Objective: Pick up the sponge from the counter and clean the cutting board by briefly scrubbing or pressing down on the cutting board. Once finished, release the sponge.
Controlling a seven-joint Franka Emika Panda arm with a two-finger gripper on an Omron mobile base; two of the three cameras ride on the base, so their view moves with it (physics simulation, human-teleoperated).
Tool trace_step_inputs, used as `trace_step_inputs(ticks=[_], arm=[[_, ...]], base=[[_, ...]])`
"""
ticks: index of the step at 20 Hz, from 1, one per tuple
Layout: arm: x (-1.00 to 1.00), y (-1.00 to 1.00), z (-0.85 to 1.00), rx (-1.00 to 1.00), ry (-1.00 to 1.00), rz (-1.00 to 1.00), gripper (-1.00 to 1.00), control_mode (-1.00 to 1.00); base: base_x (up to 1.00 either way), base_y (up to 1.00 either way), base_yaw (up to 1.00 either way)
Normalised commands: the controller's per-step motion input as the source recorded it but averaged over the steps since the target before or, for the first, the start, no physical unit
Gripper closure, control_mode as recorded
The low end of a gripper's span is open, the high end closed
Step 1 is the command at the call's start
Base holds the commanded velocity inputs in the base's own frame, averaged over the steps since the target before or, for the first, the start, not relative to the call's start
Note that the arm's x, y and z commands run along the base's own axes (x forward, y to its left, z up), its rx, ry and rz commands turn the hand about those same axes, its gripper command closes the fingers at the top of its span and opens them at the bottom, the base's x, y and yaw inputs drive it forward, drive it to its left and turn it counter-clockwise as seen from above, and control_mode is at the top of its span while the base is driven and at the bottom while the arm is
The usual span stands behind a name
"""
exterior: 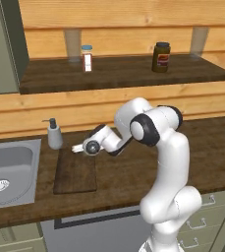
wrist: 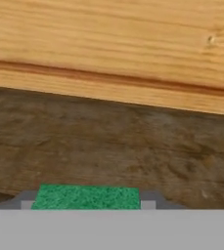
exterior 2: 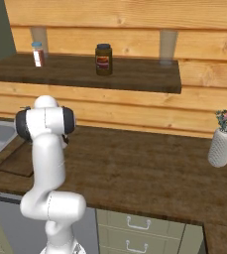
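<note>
Two jars [exterior: 161, 57] on the shelf [exterior: 124, 73], soap dispenser [exterior: 54, 134] (perhaps), flower vase [exterior 2: 222, 143].

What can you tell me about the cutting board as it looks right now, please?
The cutting board is a thin, flat rectangle of dark brown wood with visible grain. It lies flat on the counter between the sink and the arm's base, just in front of the soap dispenser. The robot's hand hangs over its far edge. Its surface looks bare.

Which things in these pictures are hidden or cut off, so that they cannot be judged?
- Sponge: hand view, lower part hidden behind the gripper's grey body.
- Cutting board: right base view, partly hidden behind the arm.
- Jar label: left base view, too small to read.
- Sink: cut off by the left edge.
</note>
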Motion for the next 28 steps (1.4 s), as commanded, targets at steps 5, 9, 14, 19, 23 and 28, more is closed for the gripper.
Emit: trace_step_inputs(ticks=[5,9,14,19,23,28], arm=[[0.13,-1.0,-0.96,0.15,-0.01,-0.02,1.0,-1.0],[0.09,-0.98,-0.9,0.12,-0.12,-0.03,1.0,-1.0],[-0.08,-0.69,-0.78,0.03,-0.24,-0.03,1.0,-1.0],[-0.31,-0.23,-1.0,-0.01,-0.23,-0.03,1.0,-1.0],[-0.28,-0.08,-1.0,0.0,-0.11,-0.01,1.0,-1.0],[-0.59,-0.12,-1.0,0.0,-0.02,0.0,1.0,-1.0]], base=[[0.0,0.0,0.0],[0.0,0.0,0.0],[0.0,0.0,0.0],[0.0,0.0,0.0],[0.0,0.0,0.0],[0.0,0.0,0.0]])
